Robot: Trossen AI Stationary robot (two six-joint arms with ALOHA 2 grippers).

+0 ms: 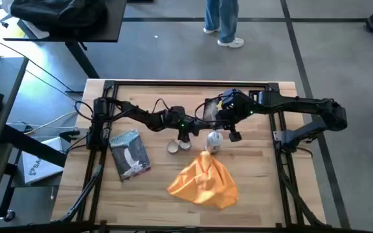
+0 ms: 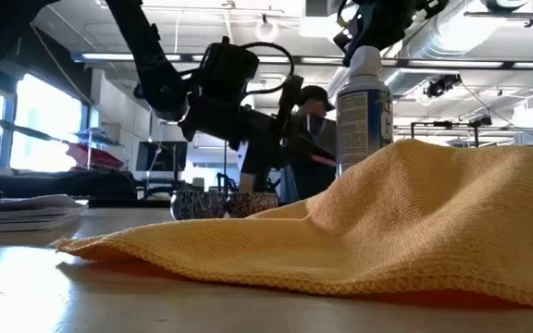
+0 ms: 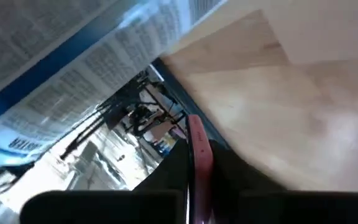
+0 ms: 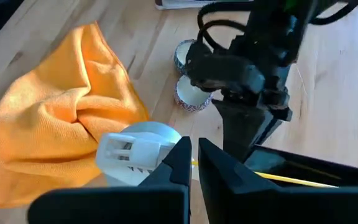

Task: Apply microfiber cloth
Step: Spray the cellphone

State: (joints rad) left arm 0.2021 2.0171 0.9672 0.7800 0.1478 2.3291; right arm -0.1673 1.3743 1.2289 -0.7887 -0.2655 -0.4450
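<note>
The orange-yellow microfiber cloth (image 1: pixel 203 182) lies crumpled on the wooden table, near its front edge; no gripper touches it. Just behind it stands a white spray bottle (image 1: pixel 214 140), upright. My right gripper (image 4: pixel 193 163) is shut beside the bottle's spray head (image 4: pixel 132 151); I cannot tell whether it touches it. Two small round patterned tins (image 1: pixel 173 147) (image 1: pixel 185 144) sit left of the bottle. My left gripper (image 1: pixel 184 136) is shut on a thin flat object. My left gripper holds it up beside the bottle, fingers pointing sideways. A thin pinkish edge (image 3: pixel 197 163) is pinched between the two fingers, with a printed blue-and-white surface (image 3: pixel 73 81) close beside it. The tins sit on the table (image 2: pixel 253 203).
A grey-and-white flat packet (image 1: pixel 129 154) lies at the left of the table. A dark frame (image 1: pixel 173 84) runs around the table top. A person (image 1: pixel 222 22) stands beyond the far edge. Bare wood (image 1: pixel 264 194) shows to the right of the cloth.
</note>
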